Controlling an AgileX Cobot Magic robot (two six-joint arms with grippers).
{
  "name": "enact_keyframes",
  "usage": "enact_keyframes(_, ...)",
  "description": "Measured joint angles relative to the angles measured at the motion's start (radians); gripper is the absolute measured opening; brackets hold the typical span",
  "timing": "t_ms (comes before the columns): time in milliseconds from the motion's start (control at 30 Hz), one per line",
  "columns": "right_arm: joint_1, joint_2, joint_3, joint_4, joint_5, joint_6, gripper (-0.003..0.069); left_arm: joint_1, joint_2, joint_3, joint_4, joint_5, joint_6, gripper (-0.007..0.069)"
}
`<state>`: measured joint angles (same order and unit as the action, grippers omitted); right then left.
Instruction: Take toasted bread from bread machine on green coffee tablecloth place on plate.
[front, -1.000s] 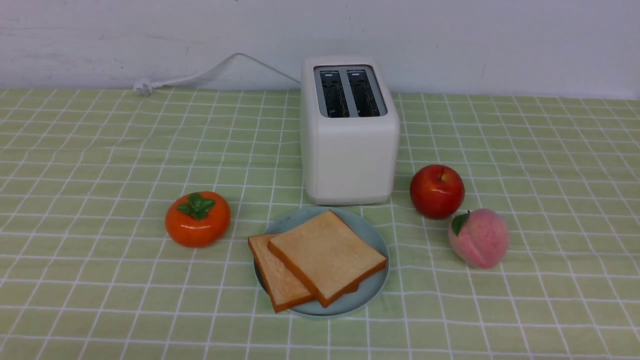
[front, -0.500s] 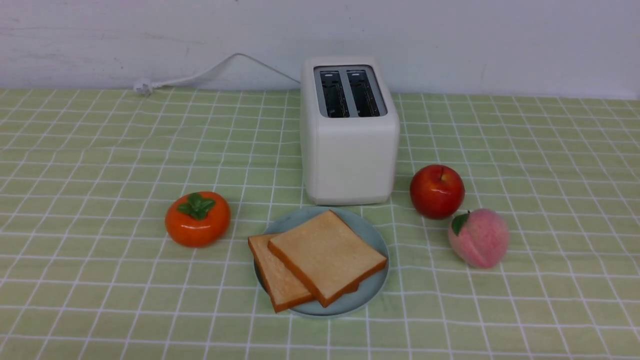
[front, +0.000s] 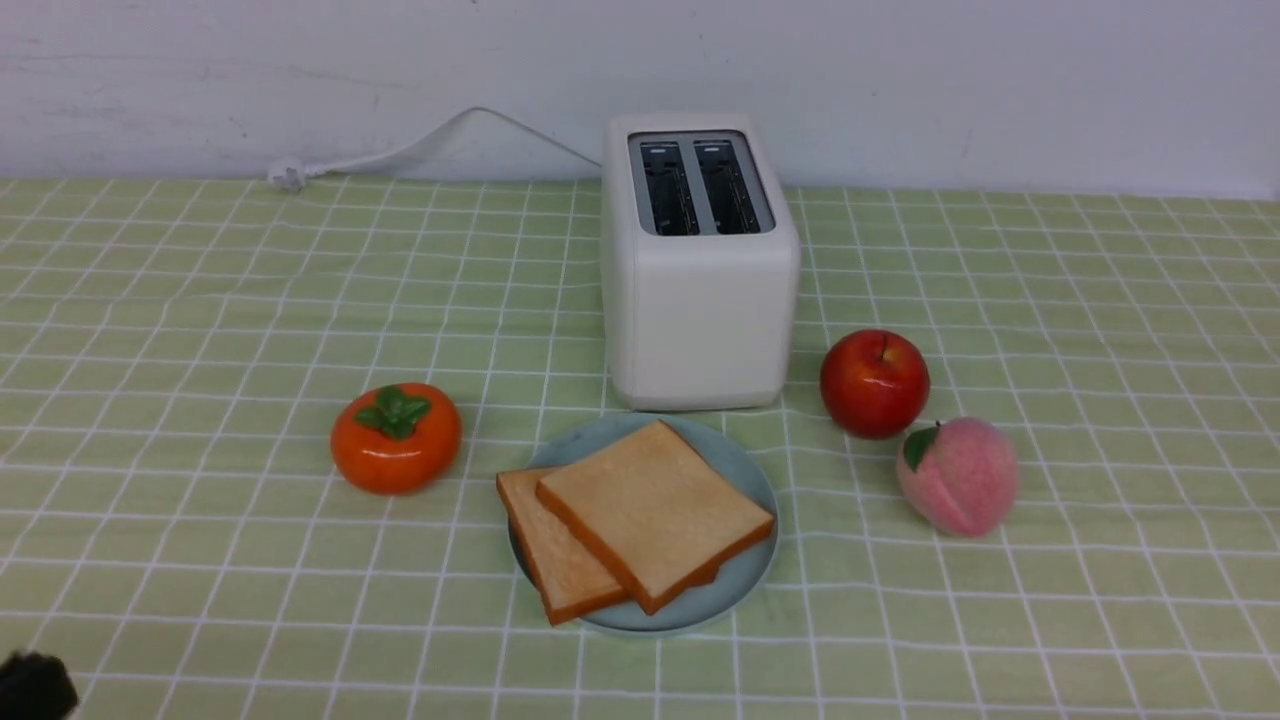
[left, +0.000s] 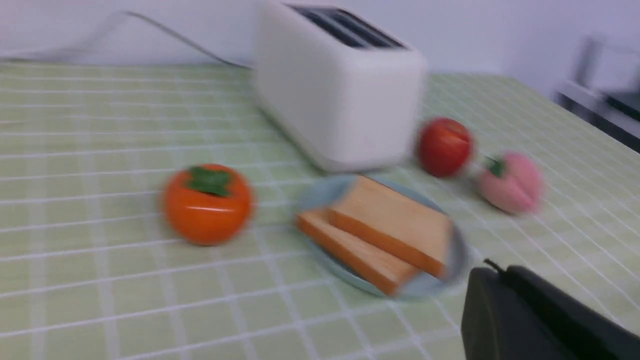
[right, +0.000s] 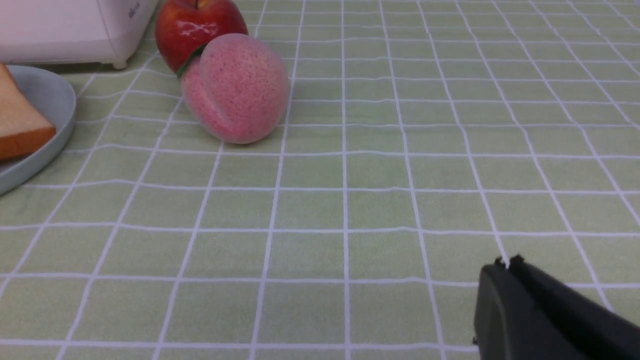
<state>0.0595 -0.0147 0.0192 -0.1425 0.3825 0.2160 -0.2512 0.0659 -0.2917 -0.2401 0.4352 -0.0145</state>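
"What's closest to us?"

"The left gripper (front: 38, 688). Just its dark tip pokes into the near left corner of the front view, closed up with nothing in it."

"And the other one?"

"The right gripper (right: 509, 262) shows only in its own wrist view, over the cloth. Its fingers are together too, and empty."

"So where's the toast?"

"Both slices are on the blue-grey plate (front: 745, 590), near the middle of the green tablecloth (front: 1000, 640). The upper slice (front: 655, 505) lies askew across the lower slice (front: 560, 560), covering a good part of it. The lower one pokes out over the rim on the left and near side."

"Any fruit about?"

"An orange persimmon (front: 396, 440) with green leaves, off to the left of the plate. On the right there's a pink peach (front: 960, 478), and a little beyond it a red apple (front: 874, 384), nearer the toaster."

"And the toaster itself?"

"The white toaster (front: 705, 320) stands upright just behind the plate. I can see both dark slots in its grey top, and no bread sticks up out of them. Its thin white cord (front: 430, 130) runs off left to a plug (front: 287, 174) by the pale wall (front: 950, 90) at the back."
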Motion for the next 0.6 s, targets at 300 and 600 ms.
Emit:
enact_keyframes(300, 0.000, 0.000, 0.000, 0.000, 0.001, 0.000, -0.0010, 0.266, -0.077, 0.230, 0.139, -0.050, -0.178, -0.0013)
enact_keyframes(600, 0.000, 0.000, -0.001, 0.000, 0.001, 0.000, -0.0001, 0.282, -0.077, 0.321, 0.055, -0.042, -0.174, -0.0013)
